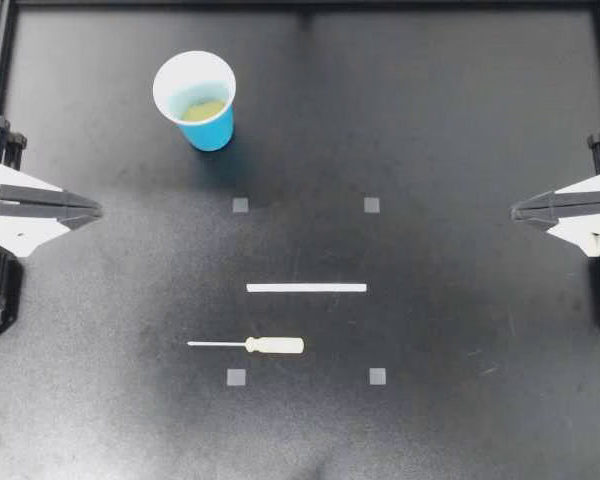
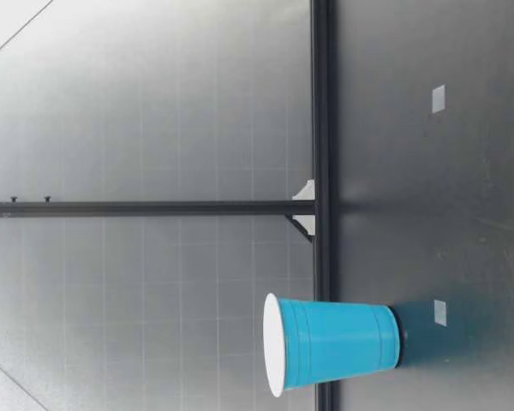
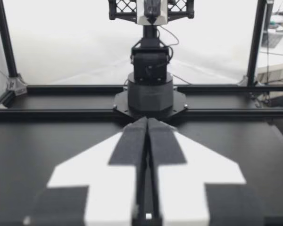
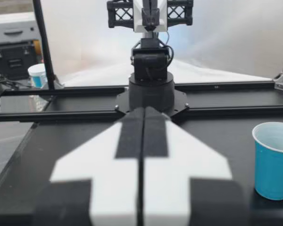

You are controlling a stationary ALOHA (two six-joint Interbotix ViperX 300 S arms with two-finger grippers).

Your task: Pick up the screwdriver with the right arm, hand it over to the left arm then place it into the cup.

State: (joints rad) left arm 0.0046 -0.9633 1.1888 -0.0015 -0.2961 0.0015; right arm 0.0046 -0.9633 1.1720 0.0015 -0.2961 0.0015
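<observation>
Your right gripper (image 1: 517,211) and left gripper (image 1: 98,211) both have fingers pressed together, holding nothing. Screwdriver (image 1: 252,345) lies flat at lower centre, handle toward the right. Open the right gripper wide and descend across the handle. Cup (image 1: 212,132) stands at upper left.

Cup (image 4: 272,162) clipped by edge, right wrist view; yellowish patch (image 1: 202,108) inside, top view, unidentifiable.
</observation>
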